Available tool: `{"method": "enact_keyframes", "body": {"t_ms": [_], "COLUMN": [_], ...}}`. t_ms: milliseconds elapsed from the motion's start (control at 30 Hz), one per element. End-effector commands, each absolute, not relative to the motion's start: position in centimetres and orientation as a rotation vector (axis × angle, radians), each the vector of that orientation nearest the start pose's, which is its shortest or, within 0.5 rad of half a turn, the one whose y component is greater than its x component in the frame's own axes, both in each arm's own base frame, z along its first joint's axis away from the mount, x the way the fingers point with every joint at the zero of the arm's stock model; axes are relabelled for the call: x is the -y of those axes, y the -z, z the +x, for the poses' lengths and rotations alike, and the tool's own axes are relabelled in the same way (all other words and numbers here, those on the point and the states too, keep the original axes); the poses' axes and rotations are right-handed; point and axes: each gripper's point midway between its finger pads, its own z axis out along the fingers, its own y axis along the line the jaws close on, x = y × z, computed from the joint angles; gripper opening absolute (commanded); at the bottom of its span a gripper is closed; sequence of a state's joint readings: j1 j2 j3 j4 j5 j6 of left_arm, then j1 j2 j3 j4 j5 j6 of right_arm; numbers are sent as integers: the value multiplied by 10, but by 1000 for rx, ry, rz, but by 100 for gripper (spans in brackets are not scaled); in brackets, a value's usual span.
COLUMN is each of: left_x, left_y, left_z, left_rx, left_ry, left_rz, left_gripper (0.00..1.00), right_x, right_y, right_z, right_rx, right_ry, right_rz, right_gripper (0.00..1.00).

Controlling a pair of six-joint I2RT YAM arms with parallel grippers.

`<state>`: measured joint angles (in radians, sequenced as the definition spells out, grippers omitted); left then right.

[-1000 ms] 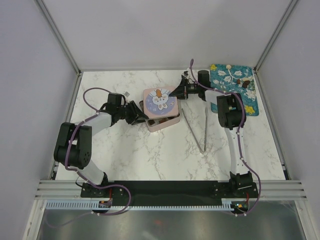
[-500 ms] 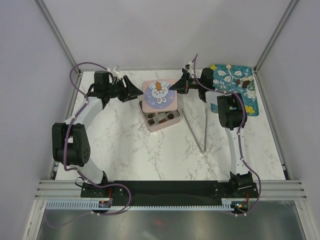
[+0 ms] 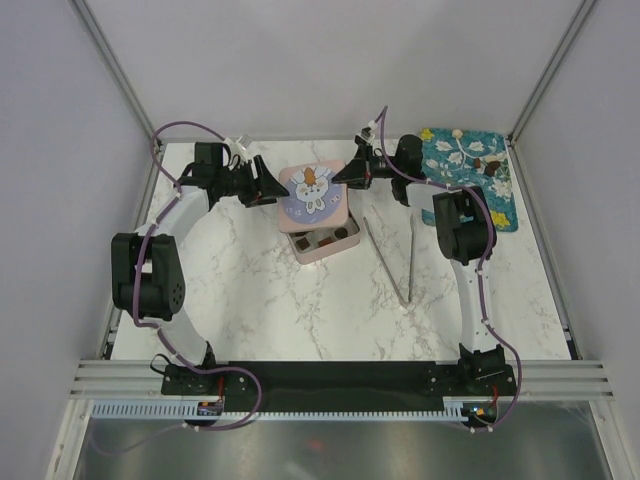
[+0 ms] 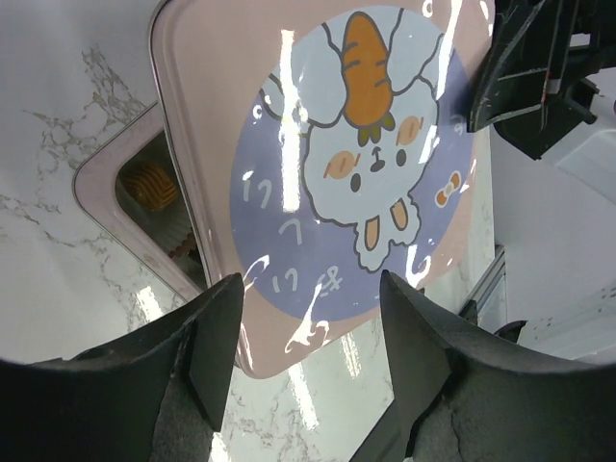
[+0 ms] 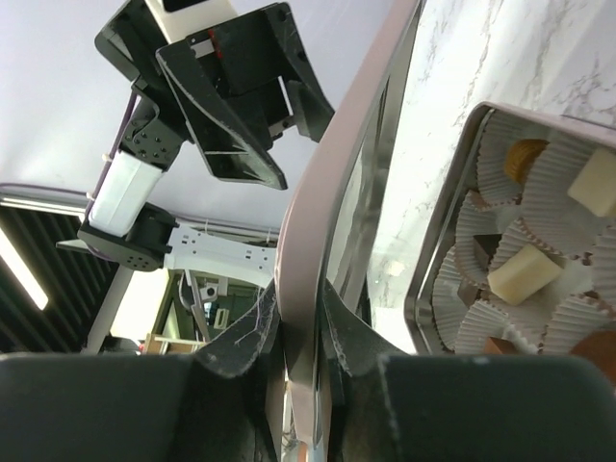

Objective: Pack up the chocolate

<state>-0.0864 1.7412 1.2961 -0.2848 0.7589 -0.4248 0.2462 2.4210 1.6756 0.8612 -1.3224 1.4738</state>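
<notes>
The right gripper point(image 3: 347, 177) is pinching the right edge of the bunny lid point(image 3: 313, 195), holding it tilted above the pink tin point(image 3: 312, 252); the left gripper point(image 3: 268, 187) is standing wide at the opposite edge, gripping nothing. Done well, both should be levelling the lid and squaring its corners over the tin before lowering. The chocolate point(image 5: 525, 272) is sitting in paper cups point(image 5: 570, 322) inside the tin.

Robot lab cell: grey wall panels point(image 3: 330, 60), alu frame point(image 3: 118, 72), arms point(image 3: 468, 270) bolted to rail point(image 3: 340, 378) (marble-look tabletop point(image 3: 300, 310)).
</notes>
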Motion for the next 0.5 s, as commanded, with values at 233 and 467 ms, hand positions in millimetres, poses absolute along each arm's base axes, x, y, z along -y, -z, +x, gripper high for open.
{"method": "enact_keyframes", "body": {"t_ms": [233, 467], "left_x": [162, 166], "left_y": [-177, -198], "left_z": [409, 411], "left_rx": [-2248, -2127], "left_ry": [1166, 1315], "left_rz": [184, 271], "left_gripper": [68, 69], "right_x": [-298, -306], "right_y": [-231, -245], "right_z": [439, 428], "right_rx": [-1957, -1939], "right_ry": [-2088, -2094], "right_rz": [-397, -444], "right_gripper": [0, 0]}}
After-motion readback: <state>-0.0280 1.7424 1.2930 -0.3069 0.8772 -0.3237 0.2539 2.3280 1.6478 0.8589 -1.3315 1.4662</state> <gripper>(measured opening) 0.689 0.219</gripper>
